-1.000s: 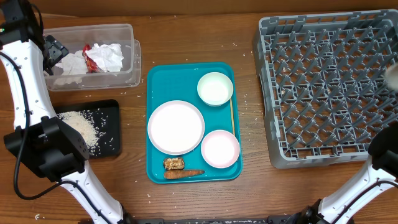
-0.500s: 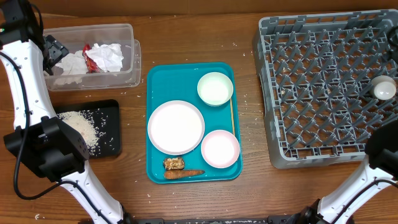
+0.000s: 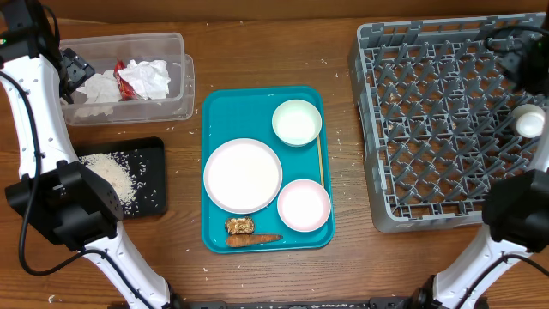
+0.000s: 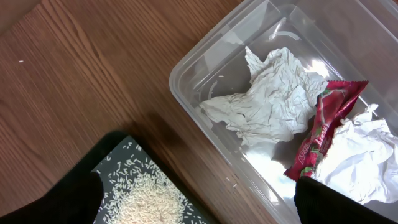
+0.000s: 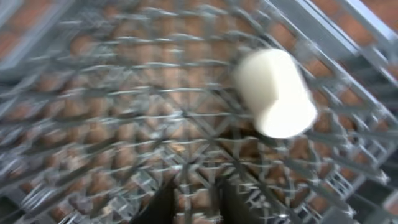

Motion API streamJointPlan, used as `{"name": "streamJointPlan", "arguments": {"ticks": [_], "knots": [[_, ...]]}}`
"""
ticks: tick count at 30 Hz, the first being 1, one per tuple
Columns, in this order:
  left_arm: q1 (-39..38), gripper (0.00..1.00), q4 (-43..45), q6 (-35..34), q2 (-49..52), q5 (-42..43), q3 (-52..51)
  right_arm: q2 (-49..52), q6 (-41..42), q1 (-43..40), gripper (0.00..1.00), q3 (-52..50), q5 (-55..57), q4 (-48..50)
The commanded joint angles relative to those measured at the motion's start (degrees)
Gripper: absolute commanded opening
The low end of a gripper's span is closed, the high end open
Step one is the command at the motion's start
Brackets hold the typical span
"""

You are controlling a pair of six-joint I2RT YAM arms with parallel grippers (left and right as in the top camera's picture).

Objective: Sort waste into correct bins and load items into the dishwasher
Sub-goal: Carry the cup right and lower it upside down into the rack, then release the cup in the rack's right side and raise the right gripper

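Observation:
A white cup (image 3: pixel 529 120) lies on its side in the grey dishwasher rack (image 3: pixel 446 129) near its right edge; the right wrist view shows this cup (image 5: pixel 277 93) blurred. My right gripper (image 3: pixel 513 58) hovers above the rack behind the cup. Its fingers (image 5: pixel 169 202) stand close together with nothing between them. My left gripper (image 4: pixel 199 205) is wide open over the gap between the black rice tray (image 4: pixel 124 186) and the clear waste bin (image 4: pixel 186 68). The teal tray (image 3: pixel 214 112) holds a white plate (image 3: pixel 243 175), two bowls (image 3: pixel 297 121) (image 3: pixel 304 205), a stick (image 3: pixel 321 159) and food scraps (image 3: pixel 242 226).
The clear bin (image 3: pixel 184 86) at the back left holds crumpled tissues (image 3: pixel 150 77) and a red wrapper (image 4: pixel 323 124). Below it, the black tray (image 3: pixel 154 172) carries a heap of rice (image 3: pixel 111 176). Rice grains are scattered on the wooden table.
The right arm set the cup down in the rack, let go and pulled back toward the rack's far right corner, its jaws narrowing. The left arm has not moved.

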Motion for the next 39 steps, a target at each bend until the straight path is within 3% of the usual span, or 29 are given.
{"name": "streamJointPlan", "arguments": {"ticks": [1,6,14,39], "knots": [[0.22,1.0,0.04,-1.14,-2.23,-0.02,0.22,-0.48,4.35,-6.21,0.05,-5.35,0.57,1.81],[0.22,1.0,0.04,-1.14,-2.23,-0.02,0.22,-0.15,-3.78,-10.25,0.04,-10.82,-13.09,5.44],[0.22,1.0,0.04,-1.14,-2.23,-0.02,0.22,0.42,-3.1,-12.04,0.04,-16.85,-12.33,10.19],[0.22,1.0,0.04,-1.14,-2.23,-0.02,0.22,1.9,-2.89,-12.24,0.04,-17.22,-6.08,16.57]]}}
